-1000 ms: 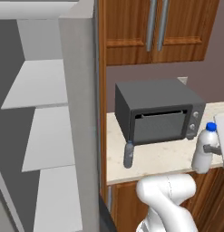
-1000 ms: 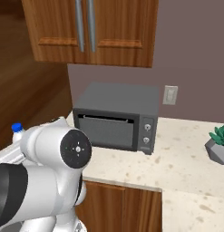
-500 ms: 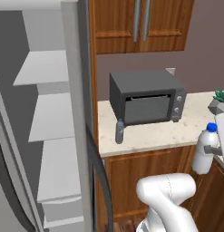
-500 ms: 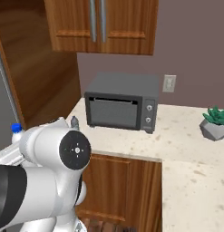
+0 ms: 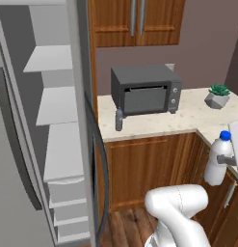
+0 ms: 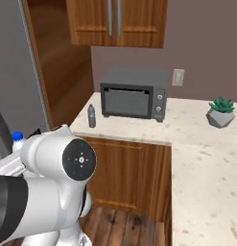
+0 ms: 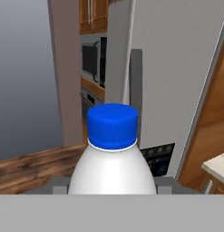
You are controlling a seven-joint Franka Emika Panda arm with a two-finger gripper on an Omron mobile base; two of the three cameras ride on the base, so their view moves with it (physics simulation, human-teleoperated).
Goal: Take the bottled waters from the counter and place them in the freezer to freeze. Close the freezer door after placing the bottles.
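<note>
While the freezer [image 5: 53, 144] stands open at the left, its pale shelves bare, the claw [image 5: 225, 160] is closed around the whitish bottle [image 5: 218, 157] and holds it upright in the air to the right of the worktop's [image 5: 154, 124] corner, in front of the lower cabinets. From the hand camera the bottle's blue cap [image 7: 112, 125] sits square in the middle, with the claw's pads pressing its sides just below the shoulder.

The smoky grey bottle [image 5: 119, 118] stands on the worktop near its left end, just beside the dark microwave [image 5: 145, 90]. A small potted plant [image 5: 217, 95] sits well apart at the far right.

As I see it, the risk lies in the long carry. The held bottle is well away from the shelves, and the swing leftward passes the worktop's edge and the freezer's open grey door; cutting that corner could knock the bottle askew in the grip. A smooth, rounded bottle held only by two pads might also slip or tilt if the arm moves sharply. Set down off-centre on a shelf, it could topple and roll out before the freezer door gets shut.
</note>
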